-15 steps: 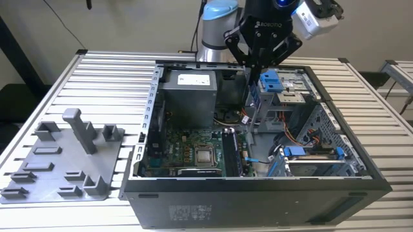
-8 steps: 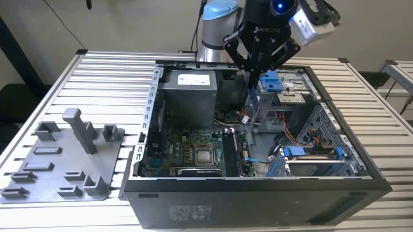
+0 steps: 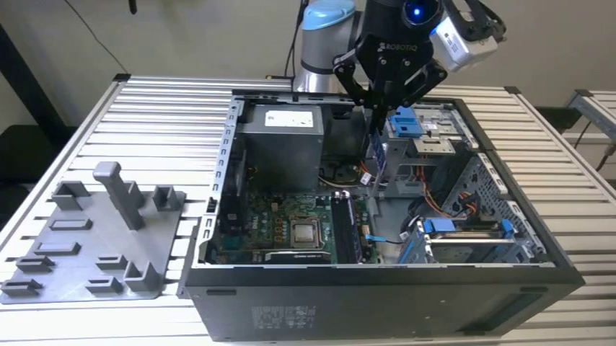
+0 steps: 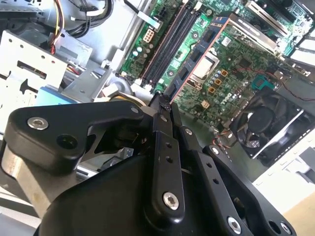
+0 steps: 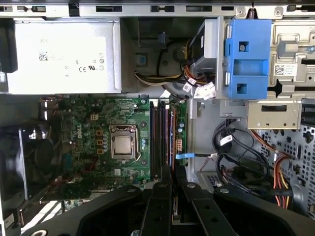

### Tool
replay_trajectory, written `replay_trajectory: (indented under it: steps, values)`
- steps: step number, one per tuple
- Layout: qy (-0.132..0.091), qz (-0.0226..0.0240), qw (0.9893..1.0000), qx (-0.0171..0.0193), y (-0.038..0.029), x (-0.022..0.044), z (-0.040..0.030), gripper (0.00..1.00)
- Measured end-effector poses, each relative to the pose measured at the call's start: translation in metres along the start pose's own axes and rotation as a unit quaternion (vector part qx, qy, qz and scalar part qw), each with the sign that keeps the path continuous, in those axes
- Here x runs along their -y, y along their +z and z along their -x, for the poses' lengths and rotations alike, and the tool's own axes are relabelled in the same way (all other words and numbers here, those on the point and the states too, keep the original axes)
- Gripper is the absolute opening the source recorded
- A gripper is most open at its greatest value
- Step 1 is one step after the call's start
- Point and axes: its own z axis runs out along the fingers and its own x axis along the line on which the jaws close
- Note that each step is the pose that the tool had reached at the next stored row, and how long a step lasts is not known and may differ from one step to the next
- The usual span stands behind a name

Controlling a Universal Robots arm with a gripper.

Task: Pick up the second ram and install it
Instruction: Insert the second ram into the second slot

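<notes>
My gripper (image 3: 380, 108) hangs over the open computer case (image 3: 385, 277), shut on the second ram (image 3: 379, 150). The ram is a thin dark board that points down from the fingers toward the motherboard (image 3: 279, 223). In the second wrist view the ram (image 4: 197, 56) runs out from the gripper (image 4: 165, 105) as a dark strip with black chips and a reddish edge. In the first wrist view the ram (image 5: 172, 142) shows edge-on beyond the gripper (image 5: 170, 184), beside the long black memory slots (image 5: 158, 140). It is above the board, not seated. The square silver processor (image 5: 122, 146) lies beside the slots.
A grey power supply (image 5: 64, 56) fills one corner of the case. Blue plastic clips (image 5: 246, 59) and a drive cage (image 3: 472, 238) sit on the other side of the slots, with loose cables (image 5: 236, 157). A black fan (image 4: 266, 123) sits by the motherboard. A grey parts fixture (image 3: 97, 238) lies on the table.
</notes>
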Motion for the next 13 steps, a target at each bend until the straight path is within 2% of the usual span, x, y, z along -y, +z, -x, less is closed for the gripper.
replay_trajectory:
  steps: [5,13]
  values:
    - [0.0,0.0,1.0,0.0,0.0033,-0.0001,0.0,0.14]
    - [0.0,0.0,1.0,0.0002,0.0144,-0.0005,-0.0001,0.14]
